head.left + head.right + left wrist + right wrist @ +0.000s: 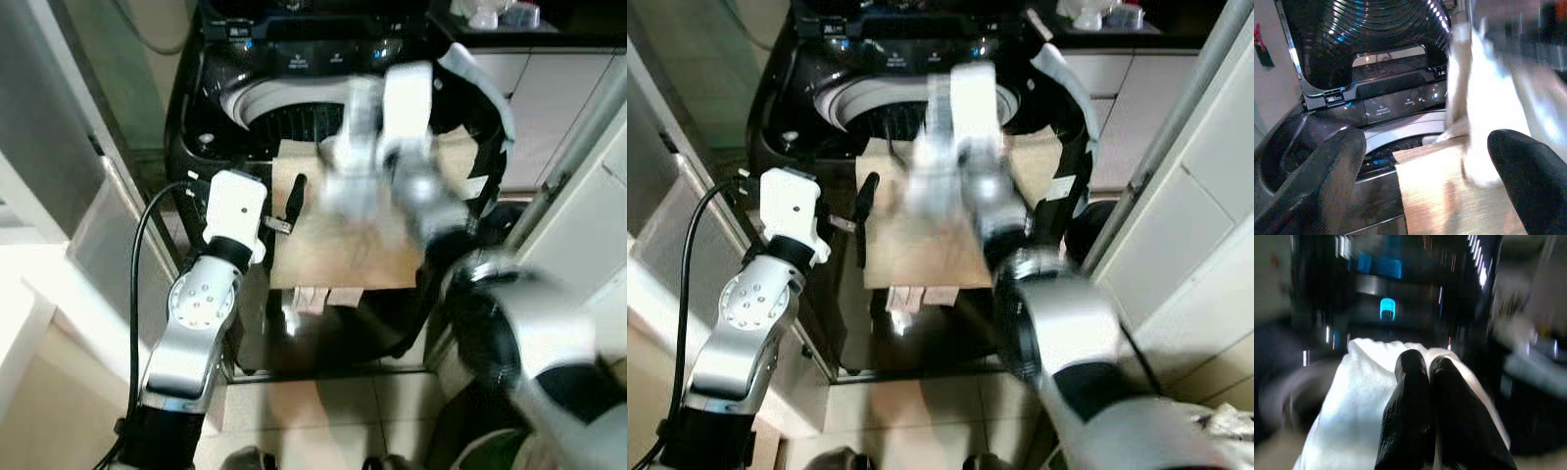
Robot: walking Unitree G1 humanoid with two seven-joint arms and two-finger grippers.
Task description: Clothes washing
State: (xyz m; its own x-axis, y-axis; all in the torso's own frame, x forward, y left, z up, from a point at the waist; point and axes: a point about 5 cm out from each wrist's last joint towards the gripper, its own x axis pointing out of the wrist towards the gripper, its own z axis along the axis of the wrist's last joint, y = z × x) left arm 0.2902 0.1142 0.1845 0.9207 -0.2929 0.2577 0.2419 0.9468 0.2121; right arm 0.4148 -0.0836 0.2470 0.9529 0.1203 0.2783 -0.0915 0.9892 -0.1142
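Right gripper (1427, 364) pinched closed on white cloth (1356, 401), held over the tan board (343, 245) in front of the washer (294, 113) drum opening; arm motion-blurred. Left gripper (1425, 161) spread wide, holding nothing, at the board's edge. Cloth looks light and limp; it'll drape, so grip a bunched fold, not a loose edge.

— What is the washing machine (225, 108) like?
— Shiny black plastic, very smooth. The tan board (343, 245) is flat and stiff.
— And the white cloth (1352, 401)?
— Woven and a bit rough. The black fingers (1410, 416) look matt and grainy.
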